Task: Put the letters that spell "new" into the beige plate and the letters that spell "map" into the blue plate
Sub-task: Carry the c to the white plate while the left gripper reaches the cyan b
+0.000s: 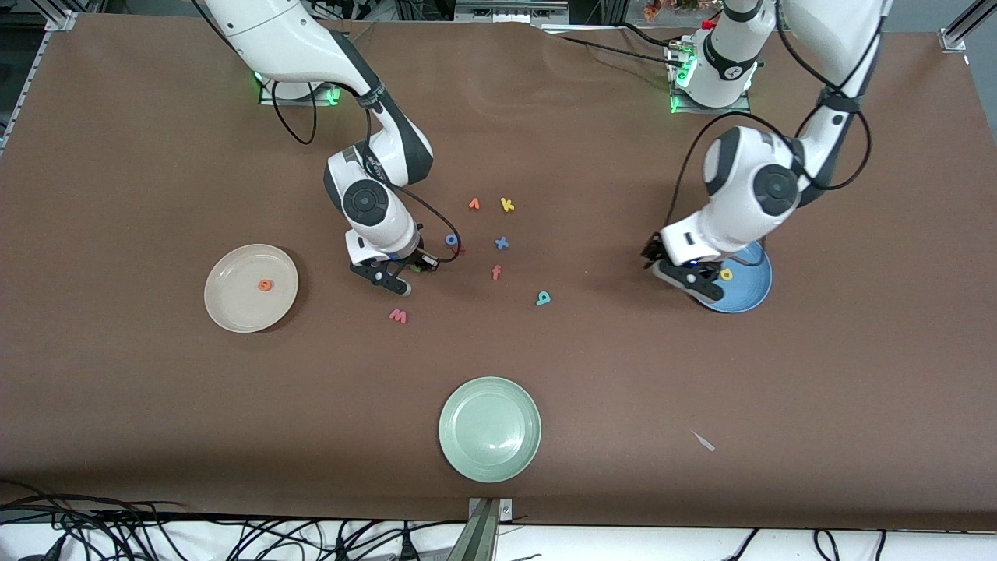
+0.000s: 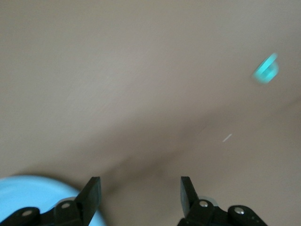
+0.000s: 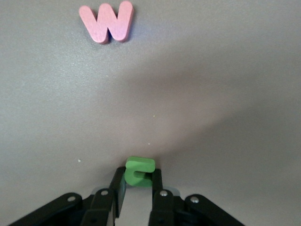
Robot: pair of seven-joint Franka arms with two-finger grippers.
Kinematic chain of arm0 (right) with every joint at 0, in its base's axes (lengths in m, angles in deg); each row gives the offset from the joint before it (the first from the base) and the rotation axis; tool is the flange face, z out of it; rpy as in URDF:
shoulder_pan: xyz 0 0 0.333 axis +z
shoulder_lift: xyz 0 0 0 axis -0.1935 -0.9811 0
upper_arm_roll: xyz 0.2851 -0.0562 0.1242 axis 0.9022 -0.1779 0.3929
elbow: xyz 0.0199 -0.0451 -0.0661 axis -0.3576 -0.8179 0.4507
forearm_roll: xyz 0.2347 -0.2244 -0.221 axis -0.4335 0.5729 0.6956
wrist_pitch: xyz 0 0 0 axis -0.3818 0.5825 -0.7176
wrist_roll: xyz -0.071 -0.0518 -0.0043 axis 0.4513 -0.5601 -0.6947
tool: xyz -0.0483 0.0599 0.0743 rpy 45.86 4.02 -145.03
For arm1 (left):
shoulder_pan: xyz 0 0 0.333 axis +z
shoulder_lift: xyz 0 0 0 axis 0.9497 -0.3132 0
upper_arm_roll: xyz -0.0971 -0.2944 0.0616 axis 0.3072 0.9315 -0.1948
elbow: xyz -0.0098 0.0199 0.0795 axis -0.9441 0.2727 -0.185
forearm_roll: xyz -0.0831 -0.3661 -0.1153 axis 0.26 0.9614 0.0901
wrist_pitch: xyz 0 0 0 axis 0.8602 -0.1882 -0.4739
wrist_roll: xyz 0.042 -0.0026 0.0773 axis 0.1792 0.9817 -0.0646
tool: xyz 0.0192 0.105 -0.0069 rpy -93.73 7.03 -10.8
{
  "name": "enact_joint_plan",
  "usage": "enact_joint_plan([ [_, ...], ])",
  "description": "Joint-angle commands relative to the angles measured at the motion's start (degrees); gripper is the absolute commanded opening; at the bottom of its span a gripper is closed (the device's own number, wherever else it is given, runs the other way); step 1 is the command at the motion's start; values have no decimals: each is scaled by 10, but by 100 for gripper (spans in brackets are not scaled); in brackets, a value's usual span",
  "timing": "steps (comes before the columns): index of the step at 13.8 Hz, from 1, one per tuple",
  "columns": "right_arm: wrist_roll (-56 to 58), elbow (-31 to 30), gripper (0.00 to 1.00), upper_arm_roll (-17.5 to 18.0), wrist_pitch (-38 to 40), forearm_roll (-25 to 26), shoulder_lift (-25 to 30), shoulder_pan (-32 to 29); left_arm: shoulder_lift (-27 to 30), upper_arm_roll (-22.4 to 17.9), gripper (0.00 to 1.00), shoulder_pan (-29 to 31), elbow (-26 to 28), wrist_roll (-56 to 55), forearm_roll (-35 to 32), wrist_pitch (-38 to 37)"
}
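My right gripper (image 1: 413, 269) is low over the table near the loose letters and is shut on the green n (image 3: 139, 169). The salmon w (image 1: 398, 315) (image 3: 107, 22) lies flat on the table, nearer the front camera. An orange e (image 1: 265, 285) rests in the beige plate (image 1: 234, 308). At the left arm's end, a yellow letter (image 1: 726, 273) lies in the blue plate (image 1: 748, 300) (image 2: 28, 193). My left gripper (image 1: 653, 255) (image 2: 141, 188) hangs open and empty just off that plate's rim. The teal letter (image 1: 543, 298) (image 2: 266, 70) lies between the two grippers.
More loose letters lie mid-table: a blue o (image 1: 451, 240), dark red r (image 1: 461, 251), blue x (image 1: 502, 243), salmon f (image 1: 496, 272), yellow k (image 1: 507, 205) and a small orange one (image 1: 473, 204). A pale green plate (image 1: 489, 460) sits near the front edge.
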Motion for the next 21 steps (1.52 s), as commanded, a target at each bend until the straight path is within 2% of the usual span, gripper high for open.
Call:
enact_joint_plan([
  [1, 11, 21, 23, 0, 13, -6, -5, -4, -78, -6, 77, -62, -116, -79, -8, -5],
  [4, 72, 43, 22, -8, 80, -4, 4, -8, -138, -13, 77, -116, -175, -152, -8, -5],
  [8, 190, 41, 21, -63, 158, -3, 34, -8, -196, -52, 76, -188, -227, -179, -9, -5],
  [13, 367, 26, 20, -149, 230, -2, 75, -8, -241, -73, 76, -226, -258, -179, -31, -5],
  [18, 501, 23, 17, -238, 263, -3, 62, -15, -260, -82, 76, -234, -272, -181, -37, -4],
  [20, 536, 24, 17, -240, 262, -2, 52, -47, -263, -83, 71, -234, -272, -181, -38, 1],
  [21, 556, 26, 18, -240, 259, -2, 45, -58, -264, -83, 59, -234, -272, -177, -38, 8],
])
